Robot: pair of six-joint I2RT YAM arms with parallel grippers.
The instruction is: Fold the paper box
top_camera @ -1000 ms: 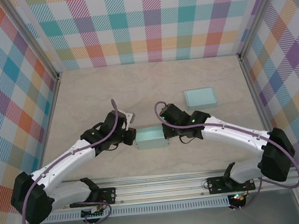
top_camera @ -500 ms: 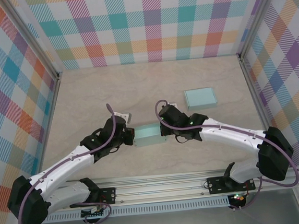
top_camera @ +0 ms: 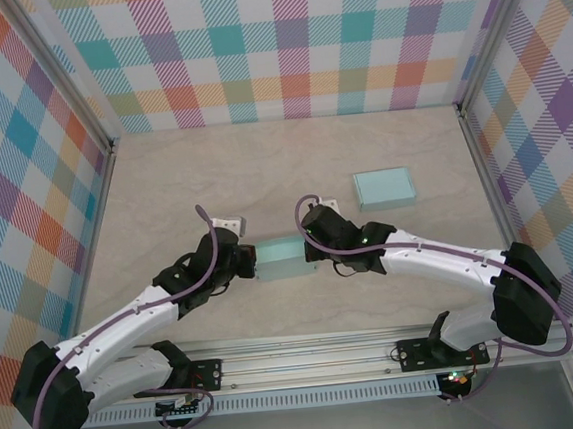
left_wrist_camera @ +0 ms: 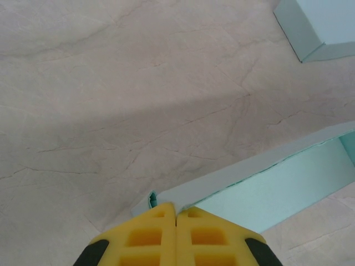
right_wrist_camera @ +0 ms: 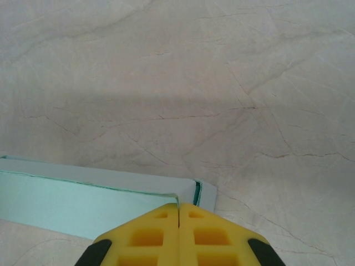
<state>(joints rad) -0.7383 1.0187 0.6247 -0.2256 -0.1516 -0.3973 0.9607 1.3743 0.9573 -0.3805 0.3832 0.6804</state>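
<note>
The pale teal paper box (top_camera: 280,257) lies open-topped on the table between the two arms. My left gripper (top_camera: 250,262) is at its left end and my right gripper (top_camera: 310,251) at its right end. In the left wrist view the yellow fingertips (left_wrist_camera: 161,213) are pressed together on the corner of the box wall (left_wrist_camera: 222,185), so the left gripper (left_wrist_camera: 176,209) is shut on it. In the right wrist view the right gripper (right_wrist_camera: 178,209) is shut on the thin end wall of the box (right_wrist_camera: 83,197), whose edge curls into the seam between the pads.
A second teal box (top_camera: 383,187), (left_wrist_camera: 327,25) lies flat to the back right of the one held. Plaid walls close the table on three sides. The marbled tabletop (top_camera: 183,183) lies bare to the back left.
Both grippers and the box have shifted a little to the left and away from the bases. Both stay shut on the box ends.
</note>
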